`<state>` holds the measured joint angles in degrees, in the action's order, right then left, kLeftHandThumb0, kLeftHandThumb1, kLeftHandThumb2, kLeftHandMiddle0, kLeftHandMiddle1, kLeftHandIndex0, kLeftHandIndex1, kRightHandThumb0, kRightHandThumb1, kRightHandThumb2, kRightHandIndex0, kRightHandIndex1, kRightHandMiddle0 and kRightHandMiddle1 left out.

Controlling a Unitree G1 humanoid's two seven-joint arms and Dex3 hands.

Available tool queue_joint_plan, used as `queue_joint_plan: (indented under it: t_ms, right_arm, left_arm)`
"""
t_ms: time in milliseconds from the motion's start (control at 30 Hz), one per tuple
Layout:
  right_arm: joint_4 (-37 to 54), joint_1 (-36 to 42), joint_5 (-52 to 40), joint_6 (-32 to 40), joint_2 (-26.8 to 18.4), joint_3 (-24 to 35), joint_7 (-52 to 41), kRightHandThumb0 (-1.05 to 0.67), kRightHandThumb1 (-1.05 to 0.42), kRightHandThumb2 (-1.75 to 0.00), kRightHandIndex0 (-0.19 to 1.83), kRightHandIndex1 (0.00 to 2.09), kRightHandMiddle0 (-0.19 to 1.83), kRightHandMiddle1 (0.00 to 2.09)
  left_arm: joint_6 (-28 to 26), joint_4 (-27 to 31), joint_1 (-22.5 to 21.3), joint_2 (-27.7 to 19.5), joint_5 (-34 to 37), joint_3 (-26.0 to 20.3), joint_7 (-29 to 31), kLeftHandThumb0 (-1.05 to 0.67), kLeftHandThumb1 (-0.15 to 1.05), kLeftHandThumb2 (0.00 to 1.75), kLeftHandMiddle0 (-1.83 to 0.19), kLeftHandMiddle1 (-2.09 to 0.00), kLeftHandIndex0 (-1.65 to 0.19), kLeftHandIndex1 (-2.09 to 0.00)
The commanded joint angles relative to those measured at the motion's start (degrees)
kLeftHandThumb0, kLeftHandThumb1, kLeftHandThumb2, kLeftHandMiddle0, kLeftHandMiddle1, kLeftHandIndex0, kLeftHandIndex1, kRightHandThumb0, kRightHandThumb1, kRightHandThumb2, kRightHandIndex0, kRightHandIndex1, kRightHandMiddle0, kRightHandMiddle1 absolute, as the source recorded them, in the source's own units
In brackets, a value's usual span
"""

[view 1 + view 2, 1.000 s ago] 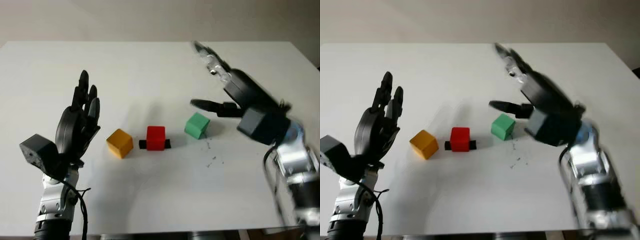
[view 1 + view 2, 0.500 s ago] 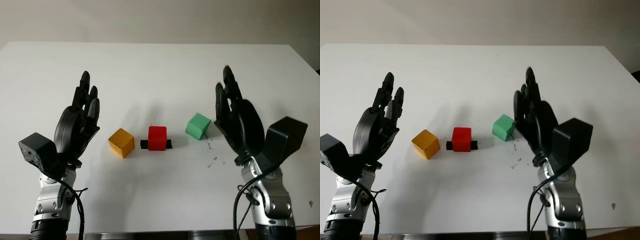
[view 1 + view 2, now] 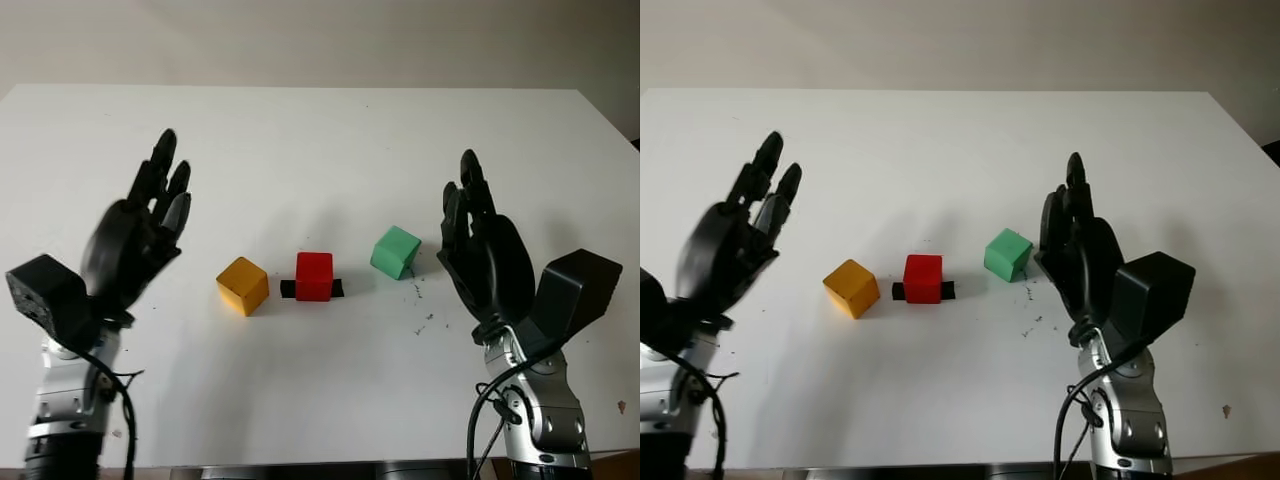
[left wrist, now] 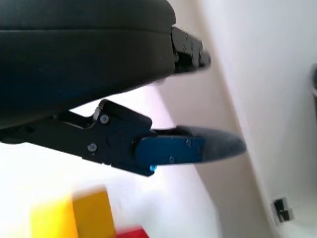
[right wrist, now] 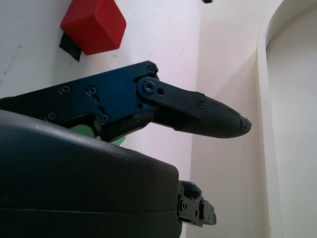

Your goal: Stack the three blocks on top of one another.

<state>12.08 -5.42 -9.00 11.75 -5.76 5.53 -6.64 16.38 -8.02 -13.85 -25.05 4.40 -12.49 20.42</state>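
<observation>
Three blocks lie in a row on the white table [image 3: 320, 130], none on another: a yellow block [image 3: 242, 285] on the left, a red block [image 3: 314, 275] in the middle on a strip of black tape [image 3: 337, 289], and a green block [image 3: 396, 251] on the right. My left hand [image 3: 135, 235] is raised to the left of the yellow block, open and holding nothing. My right hand [image 3: 482, 250] is up just right of the green block, open, apart from it. The red block [image 5: 93, 26] and the yellow block [image 4: 74, 218] appear in the wrist views.
Small dark marks [image 3: 425, 320] dot the table in front of the green block. The table's far edge [image 3: 300, 86] meets a pale wall. Bare table surface stretches behind the blocks and in front of them.
My right hand swung back from above the green block to an upright pose on its right. In the last half second my left hand shifted left and tilted inward. The blocks stayed put.
</observation>
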Motion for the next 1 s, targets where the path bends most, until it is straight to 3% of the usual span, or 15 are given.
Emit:
queue_joint_plan:
  t_ms: [0, 133, 233, 367, 600, 767, 967]
  right_arm:
    - [1.4, 0.5, -0.3, -1.0, -0.1, 0.4, 0.0, -0.72, -1.05, -0.70, -0.19, 0.00, -0.19, 0.00]
    - [1.7, 1.0, -0.7, -0.6, 0.0, 0.5, 0.1, -0.72, -1.05, -0.69, -0.19, 0.00, -0.19, 0.00]
    - [2.4, 1.4, -0.8, -0.2, -0.1, 0.6, 0.2, -0.71, -1.05, -0.70, -0.19, 0.00, -0.19, 0.00]
    - [2.3, 1.7, -0.8, -0.7, 0.0, 0.7, 0.2, -0.71, -1.05, -0.71, -0.19, 0.00, -0.19, 0.00]
    - [1.8, 1.3, -1.2, -0.6, 0.3, 0.7, 0.3, -0.71, -1.05, -0.72, -0.19, 0.00, -0.19, 0.00]
    - [2.0, 1.3, -0.9, -0.4, 0.3, 0.4, 0.6, -0.72, -1.05, -0.72, -0.19, 0.00, -0.19, 0.00]
    - [2.7, 2.1, -0.7, -0.2, 0.5, 0.2, 1.3, -0.72, -1.05, -0.71, -0.19, 0.00, -0.19, 0.00]
  left_arm:
    - [0.9, 0.4, -2.5, -6.1, -4.0, 0.4, 1.5, -0.69, 1.05, 0.29, -0.49, -0.04, -0.47, -0.12]
    - [-0.1, 2.7, -5.0, -16.0, -8.7, 1.9, 8.0, -0.71, 1.05, 0.20, -0.26, -0.01, -0.43, -0.06]
    - [-2.2, 3.1, -9.8, -23.1, -10.7, 4.2, 15.0, -0.70, 1.02, 0.10, -0.14, -0.02, -0.40, -0.05]
    - [-2.4, 1.2, -15.1, -27.3, -12.4, 7.9, 21.4, -0.72, 0.95, 0.05, -0.06, -0.01, -0.37, -0.04]
    - [9.6, -5.7, -20.1, -28.5, -18.3, 14.9, 23.2, -0.75, 0.88, 0.03, 0.01, -0.03, -0.31, -0.04]
    - [12.5, -6.6, -21.0, -27.9, -24.3, 18.8, 21.7, -0.78, 0.89, 0.05, 0.05, -0.03, -0.26, -0.03]
    - [13.7, -3.8, -17.8, -27.1, -32.1, 21.3, 16.2, -0.75, 0.90, 0.05, 0.08, -0.04, -0.23, -0.03]
